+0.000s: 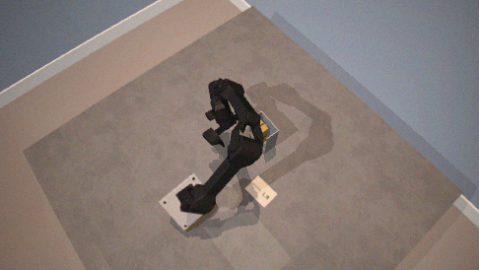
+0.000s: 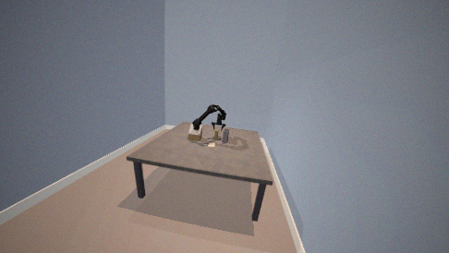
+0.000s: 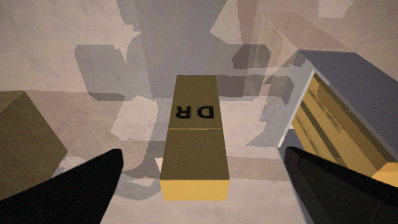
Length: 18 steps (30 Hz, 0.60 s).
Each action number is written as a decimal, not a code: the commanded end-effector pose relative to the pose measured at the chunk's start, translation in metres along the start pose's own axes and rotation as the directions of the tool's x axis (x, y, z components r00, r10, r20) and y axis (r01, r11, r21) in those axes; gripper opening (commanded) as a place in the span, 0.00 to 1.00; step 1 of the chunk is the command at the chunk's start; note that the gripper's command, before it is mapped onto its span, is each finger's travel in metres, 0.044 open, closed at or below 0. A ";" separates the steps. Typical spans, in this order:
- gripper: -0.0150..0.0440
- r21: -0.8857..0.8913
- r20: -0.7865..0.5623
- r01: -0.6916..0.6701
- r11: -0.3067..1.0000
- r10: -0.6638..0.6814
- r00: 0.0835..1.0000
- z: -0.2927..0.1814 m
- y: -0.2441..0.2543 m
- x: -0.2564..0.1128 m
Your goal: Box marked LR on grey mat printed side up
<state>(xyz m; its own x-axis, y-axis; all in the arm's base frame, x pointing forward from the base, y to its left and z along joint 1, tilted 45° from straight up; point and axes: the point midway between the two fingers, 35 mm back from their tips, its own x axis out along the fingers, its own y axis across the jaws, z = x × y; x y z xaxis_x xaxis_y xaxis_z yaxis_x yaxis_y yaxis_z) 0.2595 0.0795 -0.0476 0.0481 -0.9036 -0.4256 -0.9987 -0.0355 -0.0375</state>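
From where I stand, the gripper [image 1: 215,126] [image 2: 218,126] [image 3: 204,155] has its fingers spread very wide, and nothing is pinched between them. Below it, a yellow box marked DR [image 2: 216,135] [image 3: 195,145] stands upright outside the bin [image 1: 276,132] [image 2: 225,136] [image 3: 352,75], its code facing sideways. The bin is beside that box, toward the wrist view's right-hand finger, with yellow boxes [image 1: 263,129] [image 3: 340,120] inside. I can't tell which is the LR box, since their codes are hidden. A pale card reading LR [image 1: 261,191] [image 2: 212,144] lies apart from the gripper.
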 end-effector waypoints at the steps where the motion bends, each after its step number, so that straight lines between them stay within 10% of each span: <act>1: 1.00 0.001 0.000 -0.004 1.000 0.004 1.000 0.003 0.001 -0.006; 18: 1.00 0.001 -0.001 -0.003 1.000 0.003 1.000 0.011 0.003 -0.032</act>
<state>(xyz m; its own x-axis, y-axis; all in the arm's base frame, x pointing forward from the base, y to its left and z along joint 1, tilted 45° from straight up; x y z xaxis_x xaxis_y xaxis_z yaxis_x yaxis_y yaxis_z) 0.2568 0.1092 -0.0437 0.0501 -0.9035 -0.4257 -0.9986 -0.0378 -0.0374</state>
